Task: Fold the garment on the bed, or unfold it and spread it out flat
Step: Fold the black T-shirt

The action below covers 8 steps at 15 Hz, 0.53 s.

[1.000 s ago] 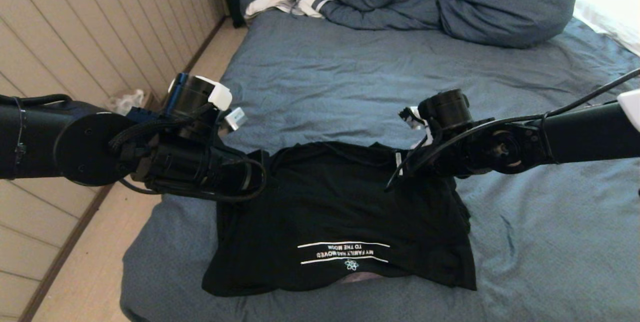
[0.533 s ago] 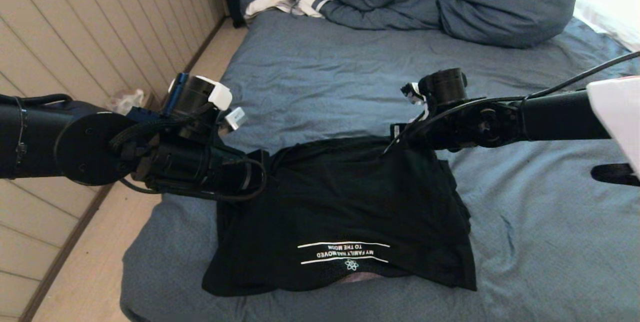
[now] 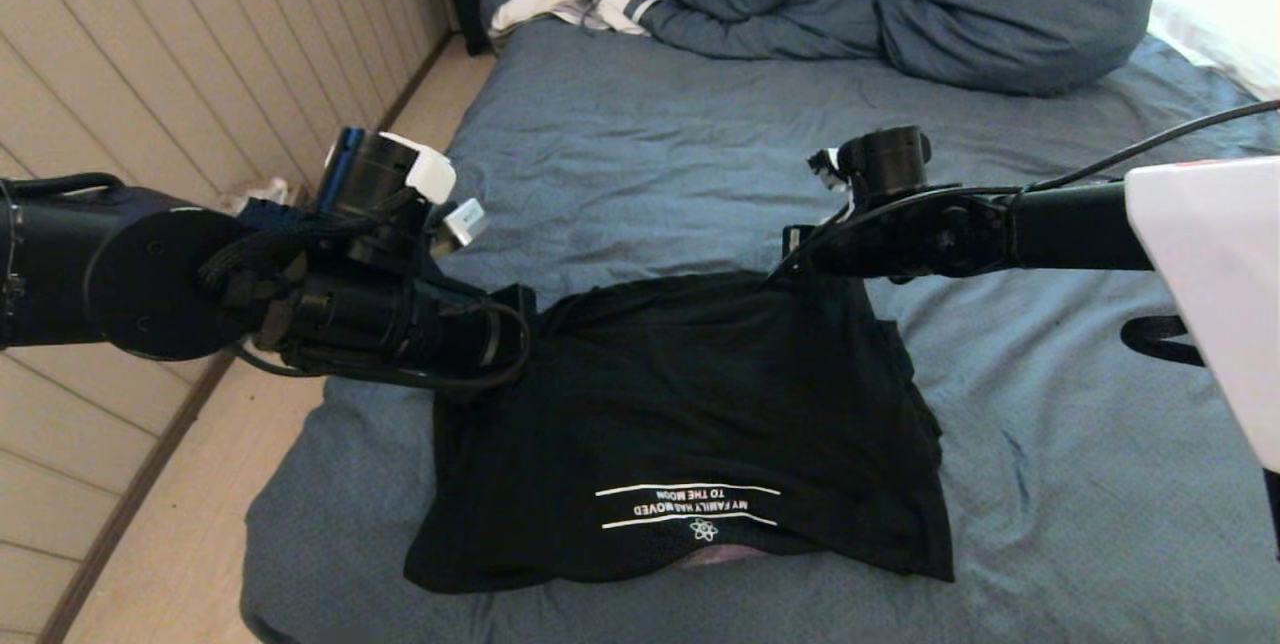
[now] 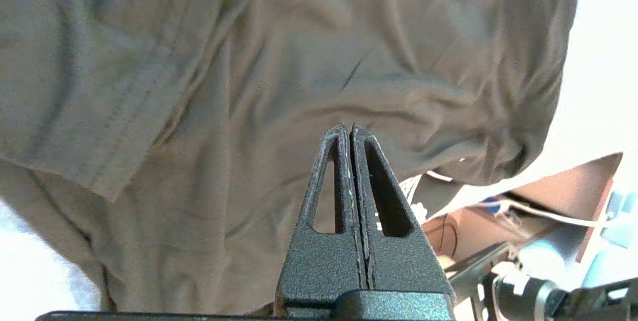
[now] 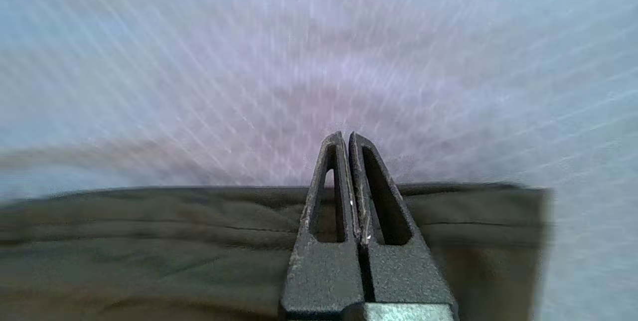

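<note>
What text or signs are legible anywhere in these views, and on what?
"MY FAMILY HAS MOVED" and "TO THE MOON": white print, upside down in the head view, between two white lines on the black T-shirt, with a small flower-like emblem beside it.
Nothing else readable: none on the bed, duvet, arms, or in either wrist view.

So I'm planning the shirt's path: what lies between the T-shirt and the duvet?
Only bare, wrinkled sheet of the bed between T-shirt and duvet, per the head view.
</note>
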{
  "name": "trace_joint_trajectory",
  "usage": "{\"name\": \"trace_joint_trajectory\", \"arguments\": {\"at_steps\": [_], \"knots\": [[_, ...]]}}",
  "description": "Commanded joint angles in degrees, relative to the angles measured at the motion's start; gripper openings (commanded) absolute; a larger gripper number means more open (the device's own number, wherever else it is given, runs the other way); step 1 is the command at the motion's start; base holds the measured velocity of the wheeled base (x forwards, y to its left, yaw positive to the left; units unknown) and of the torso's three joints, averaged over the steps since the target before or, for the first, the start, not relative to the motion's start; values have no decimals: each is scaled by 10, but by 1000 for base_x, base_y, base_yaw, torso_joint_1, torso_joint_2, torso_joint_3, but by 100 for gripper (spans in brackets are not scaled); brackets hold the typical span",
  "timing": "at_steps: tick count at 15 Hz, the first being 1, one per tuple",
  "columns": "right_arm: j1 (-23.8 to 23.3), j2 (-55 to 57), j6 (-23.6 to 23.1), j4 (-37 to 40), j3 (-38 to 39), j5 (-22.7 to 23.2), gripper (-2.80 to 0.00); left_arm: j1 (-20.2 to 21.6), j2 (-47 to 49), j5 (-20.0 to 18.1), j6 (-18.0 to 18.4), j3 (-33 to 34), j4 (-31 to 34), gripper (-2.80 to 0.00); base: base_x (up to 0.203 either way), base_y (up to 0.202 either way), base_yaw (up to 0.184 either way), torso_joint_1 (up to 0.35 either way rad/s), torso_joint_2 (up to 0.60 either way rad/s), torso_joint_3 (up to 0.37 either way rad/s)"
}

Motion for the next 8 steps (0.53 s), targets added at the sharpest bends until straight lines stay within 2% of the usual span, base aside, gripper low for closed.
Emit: {"name": "trace_joint_trajectory", "arguments": {"at_steps": [1,3,5,8], "knots": [[-1,-52,7,1,10,2,-280,-1,-14,7,0,2,3,-280,0,0,0,0,0,0],[1,-107,28,2,5,11,-280,-25,-14,18,41,24,9,-280,0,0,0,0,0,0],[6,-144,36,2,-1,20,-280,-47,13,70,53,28,7,-280,0,0,0,0,0,0],[15,-156,49,2,4,72,-280,-67,72,198,54,10,-19,-280,0,0,0,0,0,0]]}}
